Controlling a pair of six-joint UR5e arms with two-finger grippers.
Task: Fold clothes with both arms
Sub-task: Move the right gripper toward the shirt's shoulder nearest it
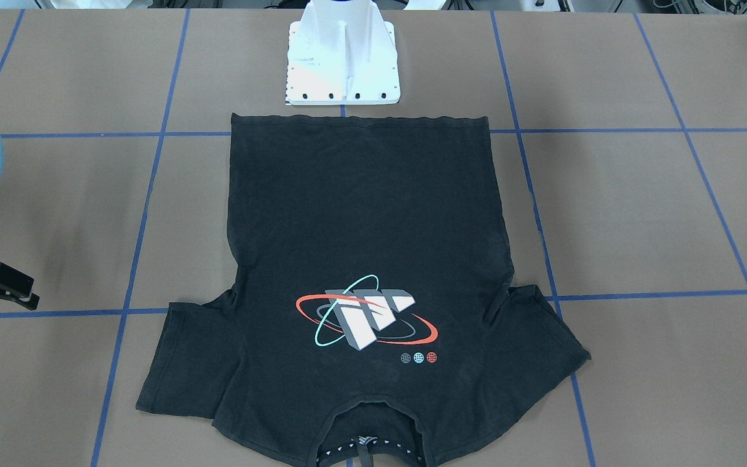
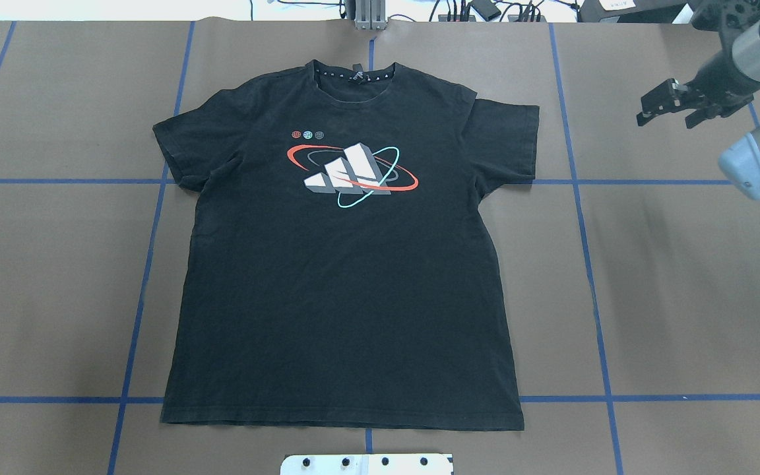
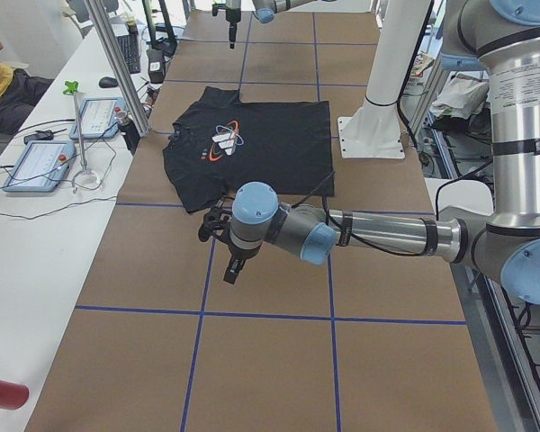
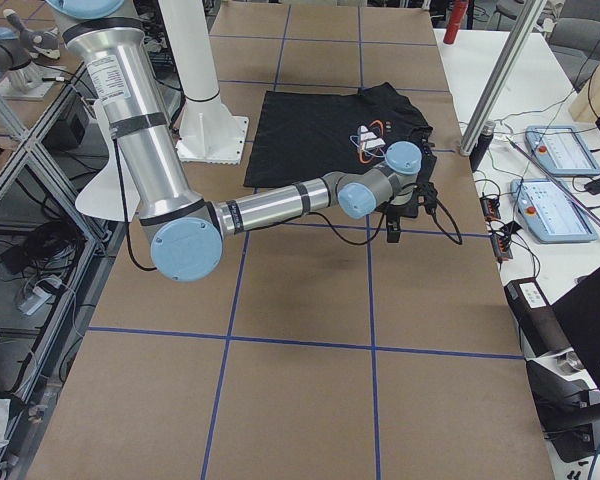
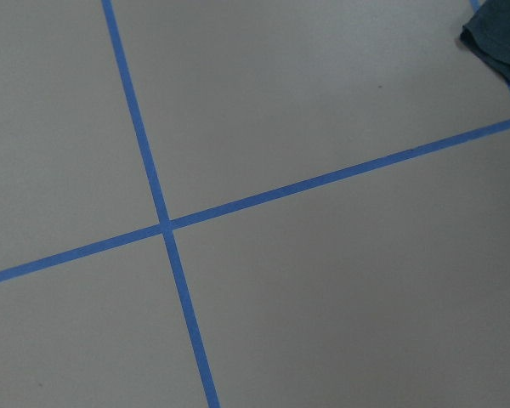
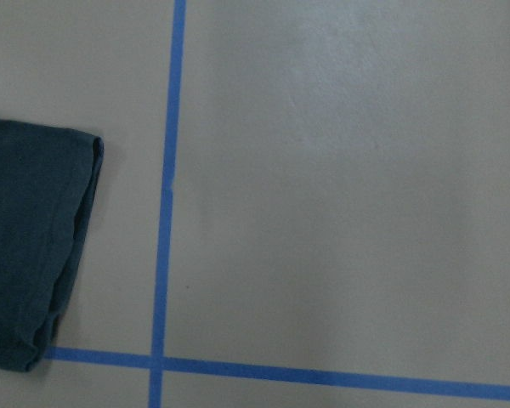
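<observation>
Front-facing view: the shirt (image 1: 360, 246) lies flat on the table (image 1: 639, 214), print up, hem toward the pedestal (image 1: 342, 58). Overhead: the right gripper (image 2: 667, 117) hangs clear of the sleeve, jaws parted. Left side view: the left gripper (image 3: 218, 238) hovers near the other sleeve (spread or closed, one cannot tell).

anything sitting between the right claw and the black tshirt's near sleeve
Nothing visible does. Between the right claw and the black T-shirt lies only bare brown table, crossed by a blue tape line.
</observation>
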